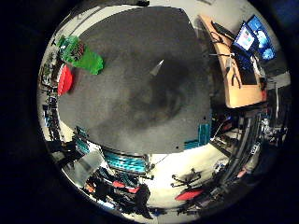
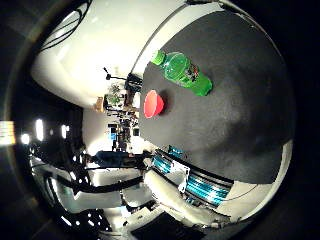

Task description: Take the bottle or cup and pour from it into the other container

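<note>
I am looking down on a dark grey table [image 2: 240, 100] from well above. A green bottle [image 2: 184, 73] is standing upright near the table's edge, and a red cup [image 2: 153, 104] is sitting just beside it, apart from it. I cannot tell how the hand's fingers are standing; nothing is showing in its grasp.
</note>
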